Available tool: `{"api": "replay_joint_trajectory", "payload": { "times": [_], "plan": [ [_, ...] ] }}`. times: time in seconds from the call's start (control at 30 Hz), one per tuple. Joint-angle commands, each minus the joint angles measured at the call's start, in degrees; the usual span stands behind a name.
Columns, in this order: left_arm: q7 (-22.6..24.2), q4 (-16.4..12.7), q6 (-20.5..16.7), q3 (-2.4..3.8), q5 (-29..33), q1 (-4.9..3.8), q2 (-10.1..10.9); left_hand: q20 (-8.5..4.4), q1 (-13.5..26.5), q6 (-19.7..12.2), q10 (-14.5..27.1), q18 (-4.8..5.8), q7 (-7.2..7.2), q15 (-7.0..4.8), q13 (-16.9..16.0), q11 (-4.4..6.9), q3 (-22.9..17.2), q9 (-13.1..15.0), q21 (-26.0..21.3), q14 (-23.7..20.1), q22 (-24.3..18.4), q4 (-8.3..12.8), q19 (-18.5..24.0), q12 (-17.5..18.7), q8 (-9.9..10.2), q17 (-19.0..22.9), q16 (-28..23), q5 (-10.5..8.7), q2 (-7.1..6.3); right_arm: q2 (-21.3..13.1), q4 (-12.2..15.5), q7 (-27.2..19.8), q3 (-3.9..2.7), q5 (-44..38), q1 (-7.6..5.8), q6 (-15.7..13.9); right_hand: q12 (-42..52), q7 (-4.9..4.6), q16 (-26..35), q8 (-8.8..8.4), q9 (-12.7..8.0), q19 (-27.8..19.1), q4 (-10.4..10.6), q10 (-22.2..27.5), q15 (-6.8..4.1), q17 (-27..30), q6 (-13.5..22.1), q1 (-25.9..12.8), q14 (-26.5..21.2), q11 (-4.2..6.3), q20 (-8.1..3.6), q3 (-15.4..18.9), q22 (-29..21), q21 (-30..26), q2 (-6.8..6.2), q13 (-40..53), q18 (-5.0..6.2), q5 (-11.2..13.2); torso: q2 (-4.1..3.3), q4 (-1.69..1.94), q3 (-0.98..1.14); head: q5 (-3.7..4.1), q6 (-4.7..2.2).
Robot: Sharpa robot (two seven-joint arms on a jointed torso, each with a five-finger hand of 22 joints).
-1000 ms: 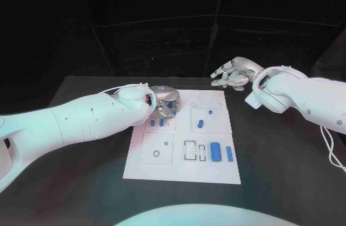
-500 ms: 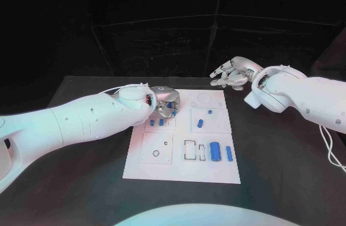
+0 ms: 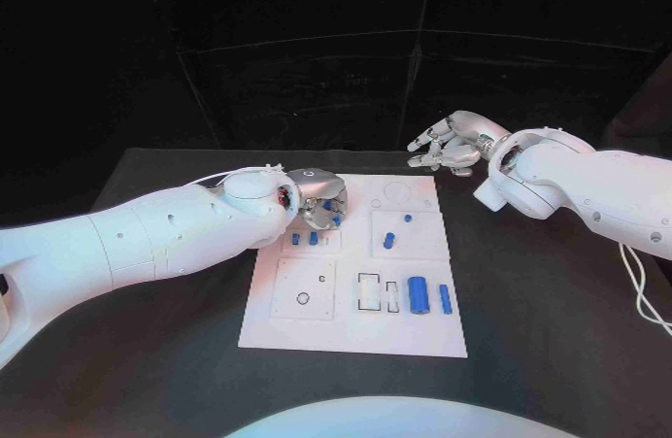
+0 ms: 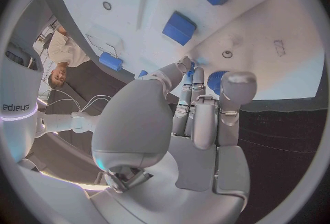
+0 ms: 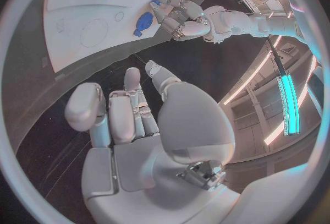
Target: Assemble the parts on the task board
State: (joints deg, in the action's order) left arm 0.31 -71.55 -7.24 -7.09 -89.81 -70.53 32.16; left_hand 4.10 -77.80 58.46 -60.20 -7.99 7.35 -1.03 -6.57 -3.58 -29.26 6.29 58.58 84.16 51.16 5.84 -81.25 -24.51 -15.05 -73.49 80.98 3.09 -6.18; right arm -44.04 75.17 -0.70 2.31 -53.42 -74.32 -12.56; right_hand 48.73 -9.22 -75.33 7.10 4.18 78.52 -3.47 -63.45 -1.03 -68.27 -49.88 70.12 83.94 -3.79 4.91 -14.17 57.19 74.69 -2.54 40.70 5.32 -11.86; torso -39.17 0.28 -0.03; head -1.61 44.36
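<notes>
Left robot hand point(image 3: 319, 191): you have it over the far-left part of the task board, fingers curled round a blue part point(image 3: 330, 204); the left wrist view shows that blue piece point(image 4: 217, 78) right at the fingertips, so it looks pinched there.
Right robot hand point(image 3: 451, 142): you see it off the board, above the table past the board's far-right corner, fingers loosely bent and apart, nothing in it; same in the right wrist view point(image 5: 131, 119).
Task board point(image 3: 420, 336): white plate, middle of the black table point(image 3: 546, 321), long side running away from you.
Parts near left hand: two small blue parts point(image 3: 304, 237) side by side in the square just under the left hand, partly covered by the arm.
Parts, middle right: one small blue peg point(image 3: 409, 218) and a short blue piece point(image 3: 389, 237) in the square right of them, apart from each other.
Parts, near right: a fat blue cylinder point(image 3: 419, 289) and a thin blue bar point(image 3: 446, 298) lying parallel, just beside a row of rectangular outlines point(image 3: 370, 291).
In the way: your left arm point(image 3: 154, 239) crosses the board's left edge and hides the far-left corner.
Other: a white cable point(image 3: 643, 283) hangs off the right arm over the table's right side.
</notes>
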Motion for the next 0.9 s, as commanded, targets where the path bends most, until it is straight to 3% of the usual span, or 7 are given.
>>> {"api": "replay_joint_trajectory", "payload": {
  "times": [0.03,0.2,0.3,0.53,0.9],
  "plan": [
    [1.2,-1.0,-3.3,0.23,-0.3,-0.12,0.7,0.05,0.3,0.4,-0.5,0.92,-0.03,-0.32,0.1,0.11,-0.2,-0.1,0.4,2.0,0.1,0.0,-0.5,0.2,0.3,0.0,0.3,-0.26,0.30,0.1,-0.1,-0.5,-0.04,-0.1,-0.11,0.4,-0.1,0.06,0.2,0.37,0.0,-0.4,0.2,0.2,0.07,0.0,0.3,0.1,1.5,0.04,0.03,0.1,0.0,-0.3,0.39,0.1,0.48,-0.3,0.03,0.02,0.04,-0.23,-0.12],
    [1.3,-2.7,-4.3,0.84,-0.2,-0.11,2.5,0.07,0.6,0.5,-0.5,0.96,0.05,-0.28,0.2,0.04,-0.4,-0.2,0.5,2.1,0.3,0.0,-0.6,0.5,0.5,-0.1,0.3,-0.26,0.15,0.0,-0.2,-0.6,-0.04,-0.4,-0.10,0.4,-0.1,0.06,0.2,0.37,0.0,-0.4,0.2,0.2,0.07,0.0,0.3,0.1,1.5,0.04,0.03,0.1,0.0,-0.3,0.39,0.1,0.48,-0.3,-0.04,0.08,-0.04,-0.06,-0.62],
    [1.1,-3.2,-4.2,0.99,0.7,-0.11,3.6,0.08,0.8,0.5,-0.6,0.97,0.08,-0.25,0.3,0.01,-0.5,-0.3,0.6,2.1,0.4,0.1,-0.6,0.7,0.6,0.0,0.3,-0.26,0.03,0.0,-0.2,-0.6,-0.04,-0.5,-0.10,0.4,-0.1,0.06,0.2,0.37,0.0,-0.4,0.2,0.2,0.07,0.0,0.3,0.1,1.5,0.04,0.03,0.1,0.0,-0.3,0.39,0.1,0.48,-0.3,0.03,0.12,0.03,-0.06,-0.61],
    [0.3,-4.2,-3.0,1.10,2.3,-0.09,6.4,0.11,1.0,0.5,-0.7,0.98,0.10,-0.22,0.4,-0.03,-0.5,-0.4,0.7,2.1,0.5,0.1,-0.6,1.0,0.8,0.1,0.3,-0.26,-0.23,-0.1,-0.2,-0.6,-0.04,-0.6,-0.09,0.4,-0.1,0.06,0.2,0.37,0.0,-0.4,0.2,0.2,0.07,0.0,0.3,0.1,1.5,0.04,0.03,0.1,0.0,-0.3,0.39,0.1,0.48,-0.3,0.08,0.15,0.04,-0.18,-0.73],
    [0.0,-4.6,-3.1,1.09,3.4,-0.06,8.9,0.12,1.2,0.6,-0.8,1.00,0.08,-0.21,0.5,-0.02,-0.6,-0.4,0.8,2.1,0.6,0.1,-0.6,1.1,0.9,0.1,0.3,-0.26,-0.33,-0.1,-0.3,-0.7,-0.04,-0.6,-0.08,0.4,-0.1,0.06,0.2,0.37,0.0,-0.4,0.2,0.2,0.07,0.0,0.3,0.1,1.5,0.04,0.03,0.1,0.0,-0.3,0.39,0.1,0.48,-0.3,0.01,-0.03,0.00,-0.46,-0.91]
  ]
}}
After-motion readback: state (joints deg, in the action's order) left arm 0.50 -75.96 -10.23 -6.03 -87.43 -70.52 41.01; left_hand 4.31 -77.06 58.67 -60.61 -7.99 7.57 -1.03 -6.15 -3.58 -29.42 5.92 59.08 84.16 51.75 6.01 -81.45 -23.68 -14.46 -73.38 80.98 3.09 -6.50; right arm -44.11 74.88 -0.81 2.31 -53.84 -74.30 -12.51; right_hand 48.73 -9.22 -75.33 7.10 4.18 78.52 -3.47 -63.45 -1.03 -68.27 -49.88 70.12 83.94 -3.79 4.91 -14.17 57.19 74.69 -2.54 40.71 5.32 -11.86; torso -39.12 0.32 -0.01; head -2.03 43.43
